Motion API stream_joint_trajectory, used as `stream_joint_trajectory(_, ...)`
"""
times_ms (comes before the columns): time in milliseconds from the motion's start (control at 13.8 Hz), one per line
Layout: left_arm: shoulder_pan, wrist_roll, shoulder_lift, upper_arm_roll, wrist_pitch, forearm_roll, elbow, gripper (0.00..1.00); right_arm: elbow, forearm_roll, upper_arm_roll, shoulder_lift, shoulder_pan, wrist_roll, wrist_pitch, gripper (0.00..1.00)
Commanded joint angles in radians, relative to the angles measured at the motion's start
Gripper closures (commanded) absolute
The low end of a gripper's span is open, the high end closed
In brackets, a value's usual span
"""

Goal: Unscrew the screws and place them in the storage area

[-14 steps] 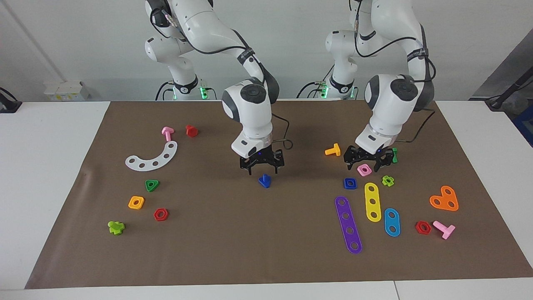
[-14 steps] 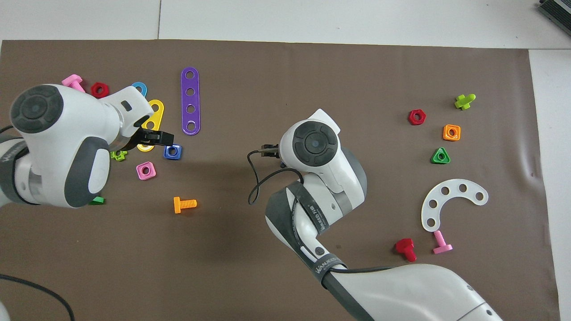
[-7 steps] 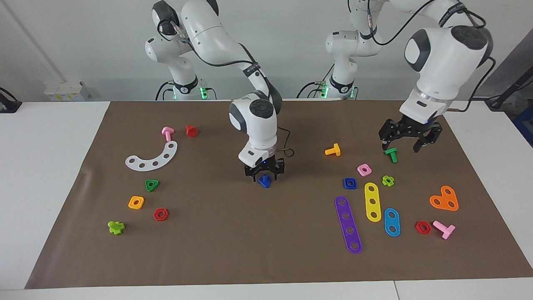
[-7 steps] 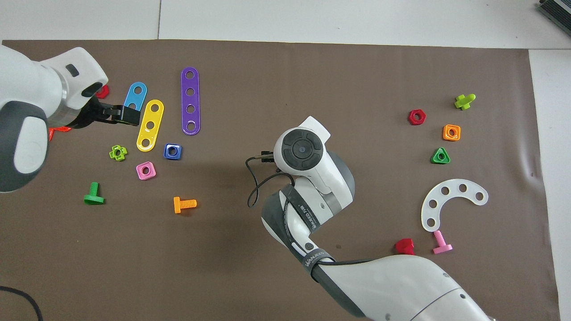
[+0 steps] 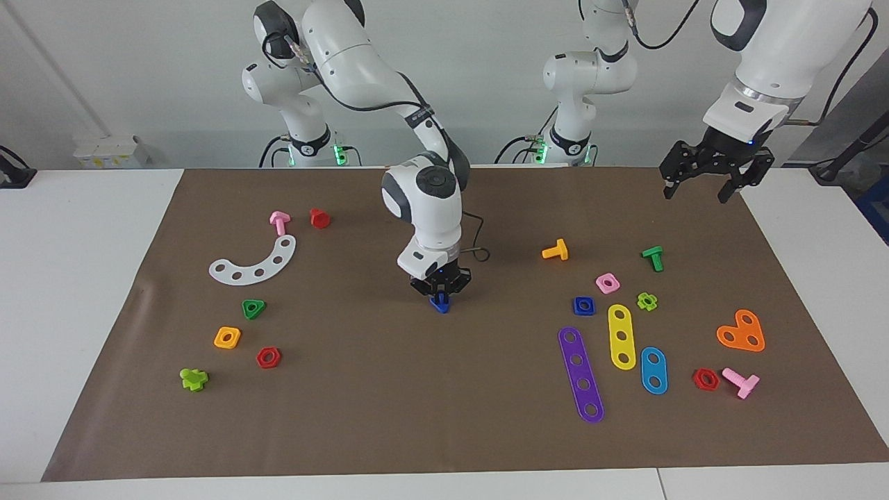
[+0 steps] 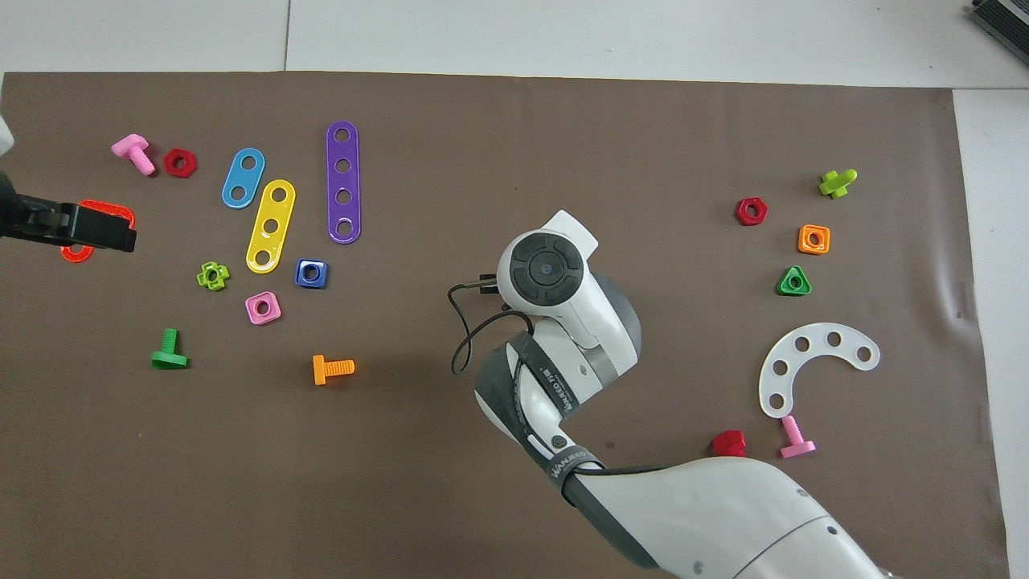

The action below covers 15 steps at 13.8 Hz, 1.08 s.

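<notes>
One blue bolt [image 5: 439, 303] is sitting near the middle of the brown mat [image 5: 444, 417] on the bench, and the right hand [image 5: 439, 293] is standing low over it with its fingers drawn in around the triangular head; it looks to be grasping the bolt, though the bolt is not yet clear of the mat. In the overhead view the right arm's wrist is covering both the hand and the bolt. The matching blue square nut [image 5: 583, 305] is lying loose toward the left arm's end of the bench, just beside the yellow strip [image 5: 621, 336] and the pink square nut [image 5: 607, 282], so the unscrewing appears done. The storage area is lying toward the right arm's end, where the white curved strip [image 5: 255, 262], green triangular nut [image 5: 253, 308], orange square nut [image 5: 227, 337] and red hex nut [image 5: 268, 357] are gathered. The left hand [image 5: 715, 169] is hanging high over the mat's edge at its own end with fingers spread and empty, waiting.

The risk from here is the grip: the triangular head is offering slanted faces, so the fingers could be pinching a corner and the bolt could be twisting or popping out during the lift. A drop on the way could be sending it rolling. Setting it down carelessly could also be knocking the nuts already in the storage area.
</notes>
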Motion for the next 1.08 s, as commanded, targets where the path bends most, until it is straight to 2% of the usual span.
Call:
stream_joint_trajectory(0, 0.002, 0.020, -0.060, -0.004, 0.042, 0.016, -0.103, 0.00, 0.005, -0.011, 0.004, -0.021, -0.011, -0.024, -0.032, 1.00)
stream_joint_trajectory(145, 0.001, 0.020, -0.058, -0.004, 0.025, 0.016, -0.096, 0.00, 0.015, -0.009, 0.000, -0.105, -0.035, -0.024, -0.096, 1.00)
stream_joint_trajectory(361, 0.005, 0.020, -0.060, -0.006, 0.015, 0.018, -0.096, 0.00, -0.015, -0.009, 0.000, -0.236, -0.139, -0.028, -0.141, 1.00)
stream_joint_trajectory(651, 0.004, 0.015, -0.061, -0.006, 0.015, 0.018, -0.099, 0.00, -0.162, -0.006, 0.001, -0.334, -0.317, -0.262, -0.141, 1.00)
stream_joint_trajectory(723, 0.004, 0.013, -0.061, -0.007, 0.014, 0.018, -0.099, 0.00, -0.210, -0.003, 0.001, -0.349, -0.351, -0.313, -0.109, 1.00)
stream_joint_trajectory(940, 0.005, 0.010, -0.061, -0.006, 0.014, 0.018, -0.099, 0.00, -0.441, 0.004, 0.001, -0.385, -0.445, -0.454, 0.144, 1.00)
stream_joint_trajectory(1012, 0.005, 0.010, -0.061, -0.006, 0.014, 0.018, -0.099, 0.00, -0.484, 0.005, 0.001, -0.385, -0.465, -0.477, 0.198, 1.00)
